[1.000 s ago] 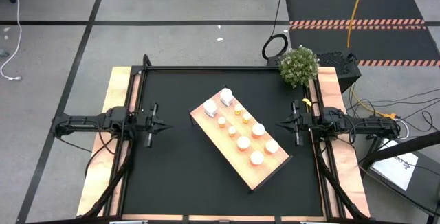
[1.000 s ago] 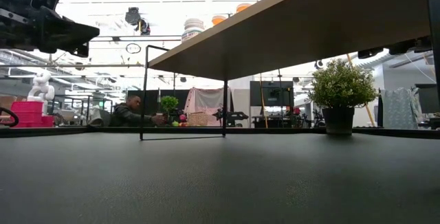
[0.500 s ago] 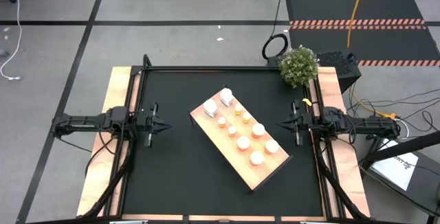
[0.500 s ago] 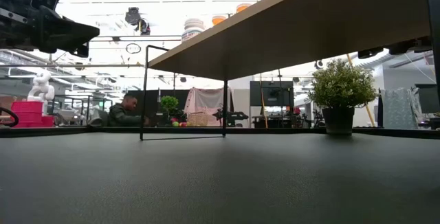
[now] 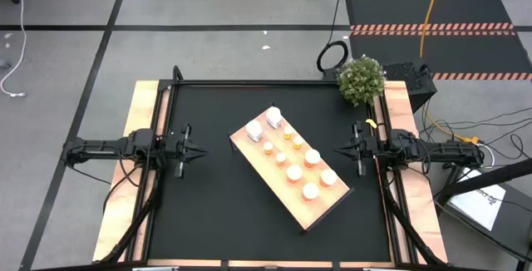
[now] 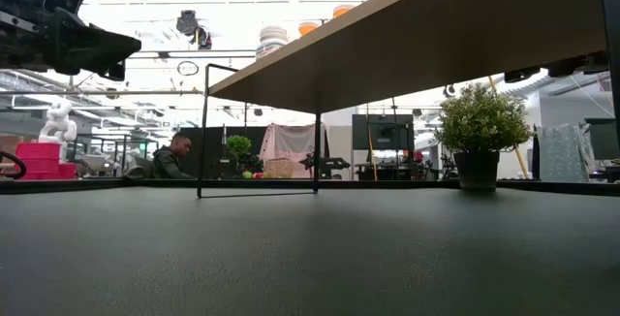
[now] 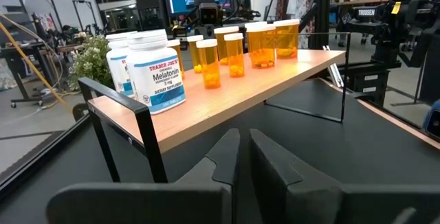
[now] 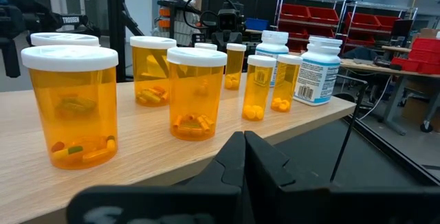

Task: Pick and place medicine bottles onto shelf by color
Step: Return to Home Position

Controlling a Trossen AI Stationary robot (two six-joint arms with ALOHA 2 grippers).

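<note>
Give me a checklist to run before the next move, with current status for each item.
1. All medicine bottles on the shelf, none on the black mat: ok.
2. Grouping, white bottles at one end, orange bottles filling the rest: ok.
3. Bottles upright: ok.
4. Parked left gripper empty, fingers shut, clear of the shelf: ok.
5. Parked right gripper empty, fingers shut, clear of the shelf: ok.

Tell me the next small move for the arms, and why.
Probably none but parking: the left gripper and right gripper sit shut, well apart on either side of the shelf, where the white bottles stand at one end and the orange bottles fill the rest. Every bottle in view is on it.
</note>
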